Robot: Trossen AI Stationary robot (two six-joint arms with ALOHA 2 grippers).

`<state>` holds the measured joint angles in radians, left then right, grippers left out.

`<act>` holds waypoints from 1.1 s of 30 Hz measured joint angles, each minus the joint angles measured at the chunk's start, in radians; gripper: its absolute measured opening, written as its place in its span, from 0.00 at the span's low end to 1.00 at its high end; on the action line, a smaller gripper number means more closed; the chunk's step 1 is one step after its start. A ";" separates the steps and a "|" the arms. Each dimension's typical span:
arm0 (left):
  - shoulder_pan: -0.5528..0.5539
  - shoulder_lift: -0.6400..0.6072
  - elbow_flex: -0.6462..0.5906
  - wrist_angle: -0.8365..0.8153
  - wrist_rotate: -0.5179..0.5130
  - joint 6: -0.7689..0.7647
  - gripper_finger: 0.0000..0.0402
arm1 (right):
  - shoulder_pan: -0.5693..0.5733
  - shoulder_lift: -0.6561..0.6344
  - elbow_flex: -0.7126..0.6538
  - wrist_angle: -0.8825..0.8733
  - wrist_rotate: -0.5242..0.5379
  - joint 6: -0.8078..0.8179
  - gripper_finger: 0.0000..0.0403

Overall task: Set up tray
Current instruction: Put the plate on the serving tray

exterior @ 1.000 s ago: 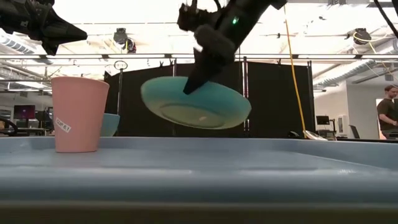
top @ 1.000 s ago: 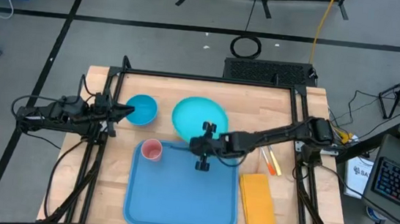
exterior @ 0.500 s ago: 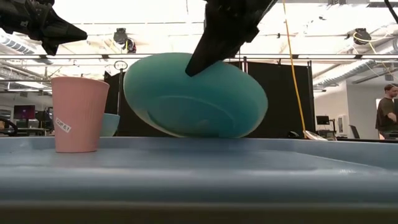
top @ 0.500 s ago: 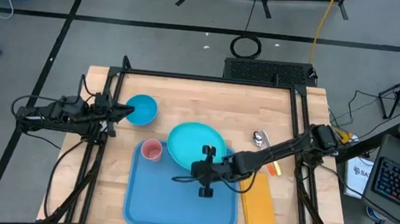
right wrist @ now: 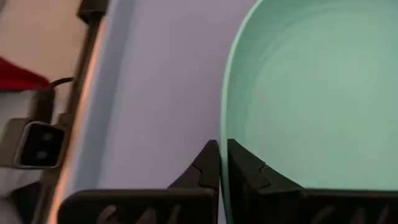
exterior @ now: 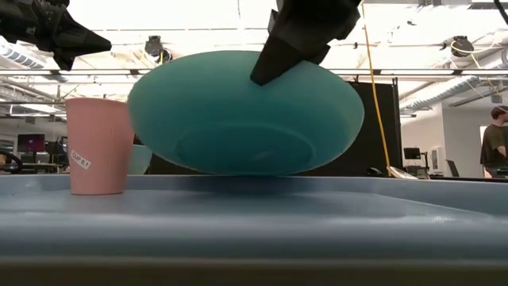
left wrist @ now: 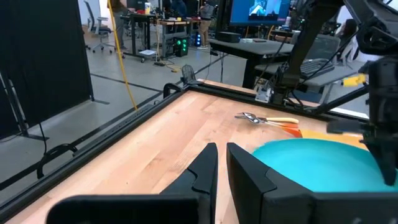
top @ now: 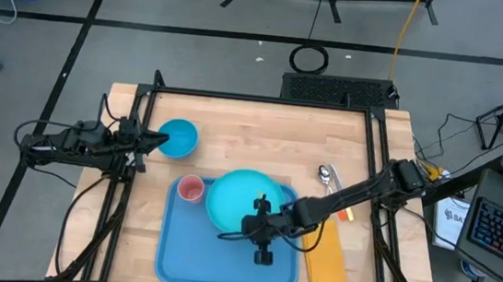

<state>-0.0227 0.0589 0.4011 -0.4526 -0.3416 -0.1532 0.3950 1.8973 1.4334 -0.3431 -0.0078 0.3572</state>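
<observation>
The blue tray [top: 212, 258] lies at the table's near middle. A pink cup [top: 190, 189] stands upright in its far-left corner. My right gripper [top: 253, 223] is over the tray, shut on the round cyan plate [top: 237, 195], which hovers low over the tray's far half beside the cup [exterior: 99, 147]. My left gripper [top: 153, 137] waits shut in the air at the table's left, above the small blue bowl [top: 178, 138], touching nothing. My right gripper [right wrist: 219, 155] pinches the plate's rim [right wrist: 225, 118] on its near-right side, one finger inside the rim and one outside. The fingers [exterior: 270, 70] slant down onto it from above and the right. The plate [exterior: 246, 119] hangs slightly tilted just above the tray floor [exterior: 254, 214]; whether its base touches, I cannot tell.
A yellow napkin [top: 324, 254] lies on the table right of the tray. A spoon and orange-handled cutlery [top: 335, 188] lie at the far right. The tray's near half is bare blue plastic. A person stands in the room far behind [exterior: 494, 143].
My right gripper has carried the plate from beyond the tray's far edge toward the near edge and down, staying shut on its rim. The plate now hangs low over the tray next to the pink cup.
</observation>
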 joint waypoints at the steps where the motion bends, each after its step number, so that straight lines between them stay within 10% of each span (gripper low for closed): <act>1: 0.000 0.000 0.000 0.000 0.000 0.000 0.09 | 0.000 0.008 0.000 0.016 -0.025 0.008 0.00; 33: 0.000 0.000 0.000 0.000 0.000 0.000 0.09 | 0.000 0.119 -0.001 0.253 -0.317 0.081 0.07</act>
<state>-0.0230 0.0589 0.4011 -0.4526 -0.3417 -0.1535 0.3949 2.0159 1.4325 -0.0898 -0.3243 0.4382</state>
